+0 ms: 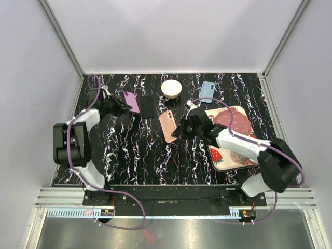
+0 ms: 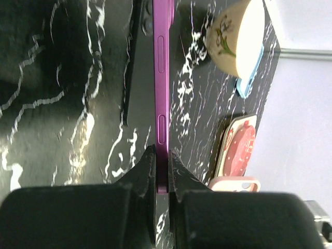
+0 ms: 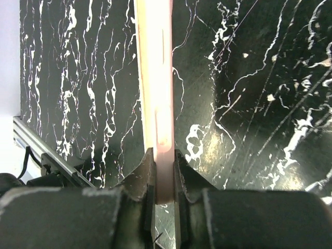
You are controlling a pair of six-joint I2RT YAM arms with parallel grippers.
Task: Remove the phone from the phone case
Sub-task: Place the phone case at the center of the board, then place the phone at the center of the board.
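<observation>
My left gripper (image 1: 120,107) is shut on the near end of a purple phone (image 1: 130,101), which stands edge-on between the fingers (image 2: 149,171) in the left wrist view (image 2: 161,78). Its side buttons show. A black slab (image 1: 147,107) lies right beside it (image 2: 139,78). My right gripper (image 1: 179,129) is shut on the edge of a pink phone case (image 1: 167,126), seen edge-on in the right wrist view (image 3: 155,78). I cannot tell whether a phone sits inside it.
A cream bowl (image 1: 170,88) and a light blue phone case (image 1: 208,91) lie at the back. A strawberry-print tray (image 1: 244,129) lies under the right arm. The black marbled table (image 1: 129,150) is walled on three sides.
</observation>
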